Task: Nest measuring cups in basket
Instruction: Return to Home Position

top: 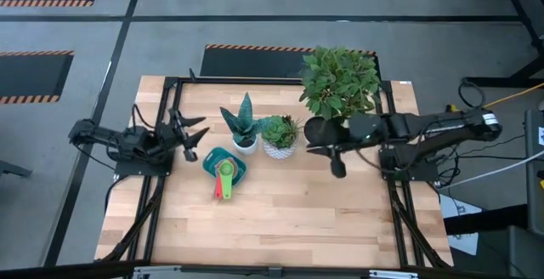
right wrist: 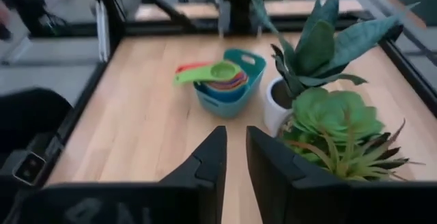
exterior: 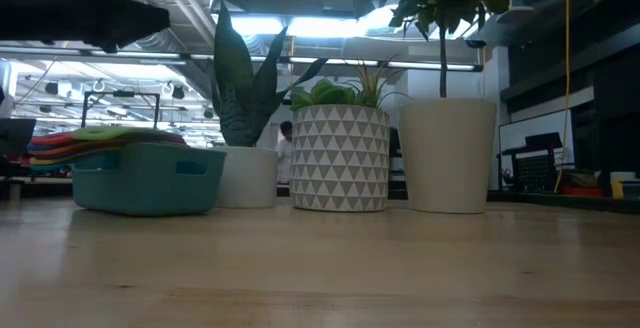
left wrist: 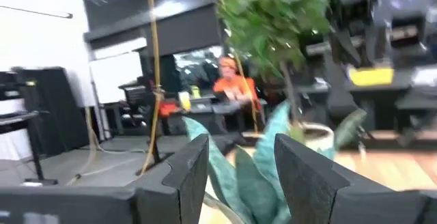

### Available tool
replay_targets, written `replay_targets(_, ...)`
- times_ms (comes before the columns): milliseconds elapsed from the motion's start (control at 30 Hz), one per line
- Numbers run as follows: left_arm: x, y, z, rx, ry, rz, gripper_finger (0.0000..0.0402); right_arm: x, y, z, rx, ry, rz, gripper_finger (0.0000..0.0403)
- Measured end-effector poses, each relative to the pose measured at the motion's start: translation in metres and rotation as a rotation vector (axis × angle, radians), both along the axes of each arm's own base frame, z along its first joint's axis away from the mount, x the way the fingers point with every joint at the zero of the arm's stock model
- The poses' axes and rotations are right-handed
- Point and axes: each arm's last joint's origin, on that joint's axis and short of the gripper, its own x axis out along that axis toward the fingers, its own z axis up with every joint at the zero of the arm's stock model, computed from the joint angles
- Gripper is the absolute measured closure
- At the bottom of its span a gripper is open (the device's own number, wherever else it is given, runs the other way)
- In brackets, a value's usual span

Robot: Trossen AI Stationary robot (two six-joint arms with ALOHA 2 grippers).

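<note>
Measuring cups (top: 224,175), one stack, one basket (top: 210,159), three plants (top: 279,133)

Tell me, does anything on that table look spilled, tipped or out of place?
Nothing stands out. The measuring cups sit nested in the teal basket, handles poking over its rim; the three plant pots stand upright.

One basket (top: 209,162); one stack of cups (top: 226,171), too nested to count; three plants: snake plant (top: 241,122), succulent (top: 279,131), shrub (top: 340,79); two arms: left arm (top: 119,139), right arm (top: 429,129).
</note>
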Motion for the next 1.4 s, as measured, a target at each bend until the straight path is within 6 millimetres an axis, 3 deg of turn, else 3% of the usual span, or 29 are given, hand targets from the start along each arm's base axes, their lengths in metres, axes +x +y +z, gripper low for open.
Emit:
replay_targets(267,-0.002,0.013,0.005,0.062,-0.04,0.116,0.0241,-0.041,-0.033,-0.037,0.092,-0.209,0.031,0.0341)
replay_targets(667,-0.007,0.032,0.005,0.049,-0.04,0.346,0.0241,-0.083,-0.062,-0.084,0.168,-0.311,-0.02,0.0341)
replay_targets(1000,0.003,0.031,-0.027,-0.152,0.184,0.188,0.0241,-0.105,-0.068,-0.11,0.178,-0.327,0.048,0.0341)
replay_targets(1400,0.003,0.03,-0.028,-0.224,0.151,0.13,0.0241,-0.127,-0.069,-0.146,0.191,-0.352,0.075,0.0341)
